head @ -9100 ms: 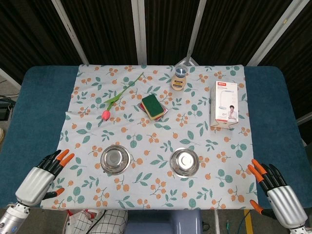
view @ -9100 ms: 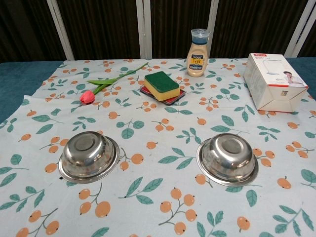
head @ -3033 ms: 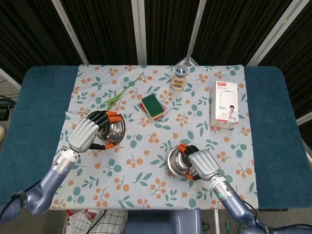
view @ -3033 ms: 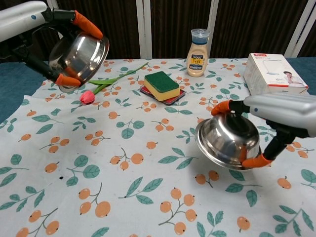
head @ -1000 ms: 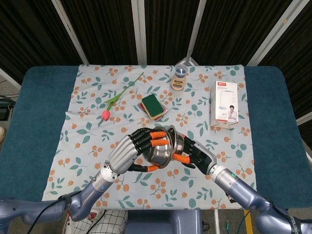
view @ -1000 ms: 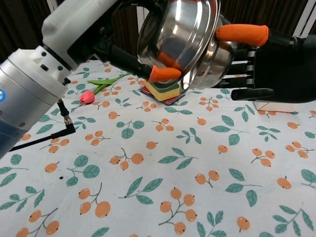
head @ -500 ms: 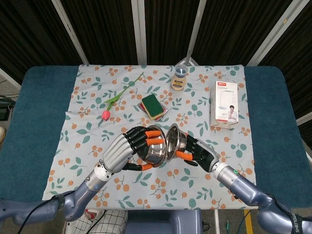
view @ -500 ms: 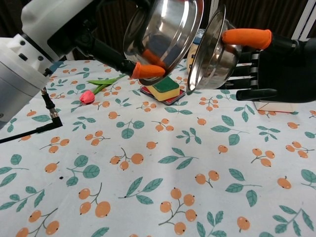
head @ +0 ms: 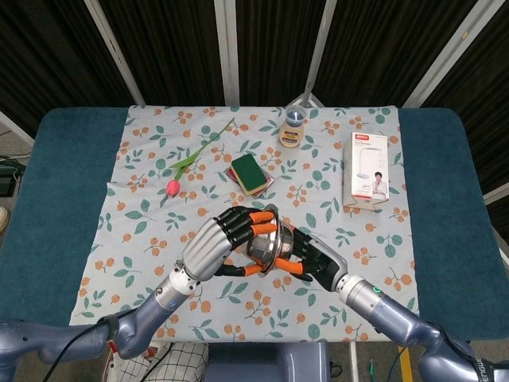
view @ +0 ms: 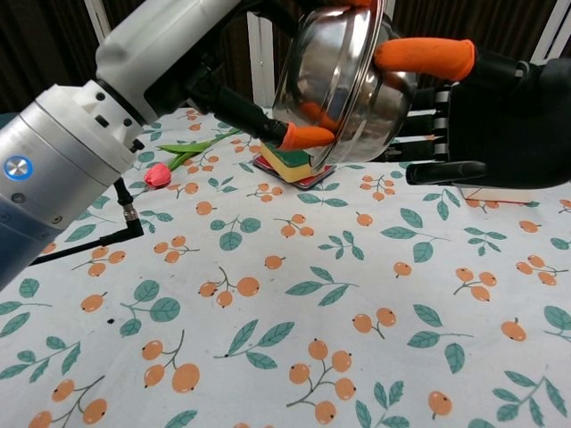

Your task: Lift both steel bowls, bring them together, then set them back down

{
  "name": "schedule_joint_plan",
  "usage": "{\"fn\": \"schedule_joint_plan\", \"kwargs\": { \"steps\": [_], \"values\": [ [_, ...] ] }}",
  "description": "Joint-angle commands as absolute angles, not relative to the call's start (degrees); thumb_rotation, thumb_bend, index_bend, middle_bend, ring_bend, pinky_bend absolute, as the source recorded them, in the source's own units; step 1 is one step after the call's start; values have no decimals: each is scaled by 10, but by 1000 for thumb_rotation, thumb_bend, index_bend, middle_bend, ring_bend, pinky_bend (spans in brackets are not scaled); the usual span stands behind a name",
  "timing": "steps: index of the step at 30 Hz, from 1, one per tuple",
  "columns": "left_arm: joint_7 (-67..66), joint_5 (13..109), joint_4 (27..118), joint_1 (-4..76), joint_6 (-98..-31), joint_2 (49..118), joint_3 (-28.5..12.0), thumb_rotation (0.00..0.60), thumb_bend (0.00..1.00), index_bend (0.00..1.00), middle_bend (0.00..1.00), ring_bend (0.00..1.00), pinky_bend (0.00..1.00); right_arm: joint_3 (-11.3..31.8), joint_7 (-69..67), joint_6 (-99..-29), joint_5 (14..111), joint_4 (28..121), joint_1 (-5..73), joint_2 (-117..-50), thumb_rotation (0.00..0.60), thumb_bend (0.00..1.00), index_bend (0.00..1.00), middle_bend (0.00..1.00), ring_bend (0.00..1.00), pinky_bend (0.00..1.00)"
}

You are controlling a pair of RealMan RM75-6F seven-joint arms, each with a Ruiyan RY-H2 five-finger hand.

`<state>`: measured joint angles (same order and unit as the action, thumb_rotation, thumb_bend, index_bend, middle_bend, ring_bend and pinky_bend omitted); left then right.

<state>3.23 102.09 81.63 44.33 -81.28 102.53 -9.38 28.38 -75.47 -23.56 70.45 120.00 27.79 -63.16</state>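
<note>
Two steel bowls are held in the air over the middle of the floral cloth, tipped on their sides and pressed together. My left hand grips the left bowl, with an orange fingertip under its rim. My right hand grips the right bowl from the other side, thumb over the top. The left bowl's rim overlaps the right bowl; their exact contact is hidden by the fingers.
A pink tulip lies at the back left. A green-and-yellow sponge on a red dish sits behind the hands, with a sauce bottle beyond it. A white box lies at the back right.
Half a second ago the bowls were a small gap apart. Both hands have moved inward and the bowls now meet.
</note>
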Motion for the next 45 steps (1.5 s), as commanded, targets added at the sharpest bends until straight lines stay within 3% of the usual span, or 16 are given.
{"fn": "schedule_joint_plan", "kwargs": {
  "steps": [1,27,32,39,45],
  "values": [
    [28,1023,815,445,-812,1029,-92,600,500,484,619,519,757,283,-752,-237,706,1203,278,-630,600,373,1000,1000,1000,1000],
    [31,1010,927,421,-812,934,-83,600,513,484,619,519,757,292,-771,-230,733,1085,271,-627,600,374,1000,1000,1000,1000],
    [20,987,972,414,-781,888,-71,600,521,483,620,519,757,251,-624,-303,821,1024,270,-646,600,374,1000,1000,1000,1000],
    [-88,918,1035,399,-717,814,-58,600,537,478,619,519,756,188,-268,-485,928,912,243,-735,600,375,1000,1000,1000,1000],
    [-149,858,1056,394,-664,787,-40,600,547,478,619,519,757,140,-71,-558,992,825,232,-803,600,375,1000,1000,1000,1000]
  ]
}}
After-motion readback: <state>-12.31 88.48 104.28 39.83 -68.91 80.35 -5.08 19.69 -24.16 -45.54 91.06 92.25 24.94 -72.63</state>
